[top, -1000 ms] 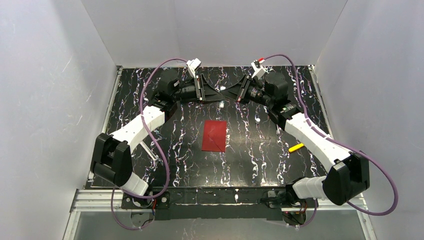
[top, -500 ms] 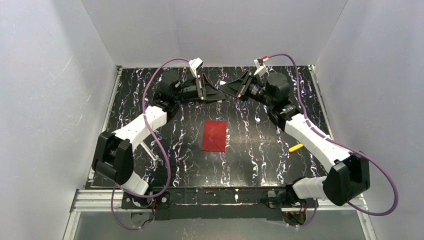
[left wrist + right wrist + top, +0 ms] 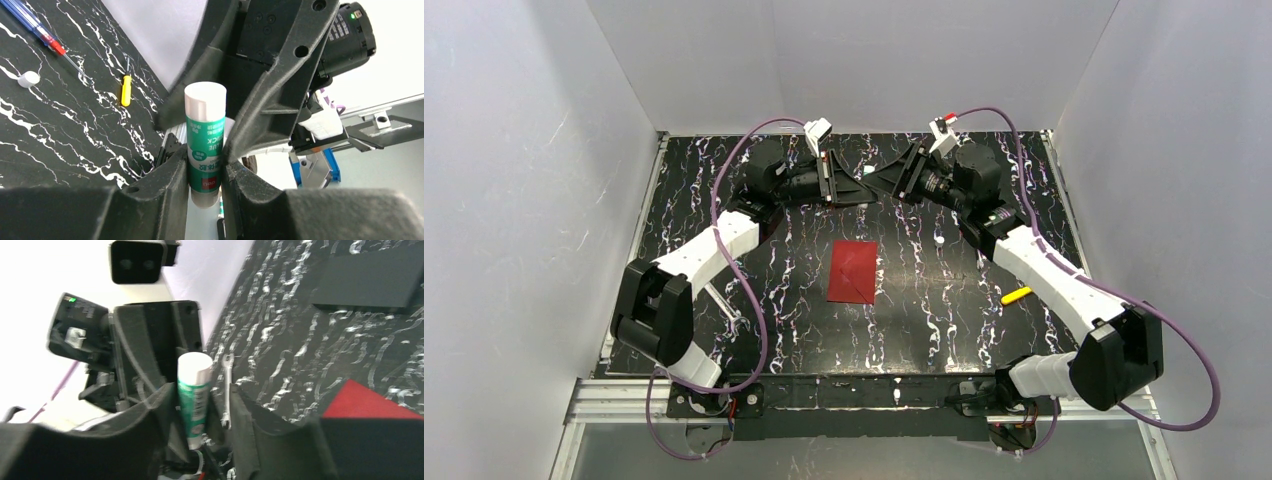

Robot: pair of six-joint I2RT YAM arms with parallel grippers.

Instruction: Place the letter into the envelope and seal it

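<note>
Glue stick [image 3: 204, 125] is up in the air over the far middle of the table [image 3: 924, 320], right where my two arms meet nose to nose. Left gripper [image 3: 205, 172] is clamped on the lower half of it. Both fingers are pressed against the green label, and the stick stands upright with its white end on top in the left wrist cam.

Right gripper [image 3: 197, 402] has a finger on either side of the same stick. On the right wrist cam I can see a gap on one side, with a wrench [image 3: 227, 385] on the table showing through it, so I'd call those jaws apart, not squeezing.

Envelope [image 3: 852, 271] lies flat in the middle of the table, closer to the arm bases than the grippers are, well apart from both, nothing touching it. Can't tell from up top how the flap sits.

Other bits lying around: yellow-handled screwdriver [image 3: 1016, 295] beside the right arm, plus a blue-handled screwdriver [image 3: 30, 22] and a small white round piece [image 3: 28, 79] in the left wrist view.
</note>
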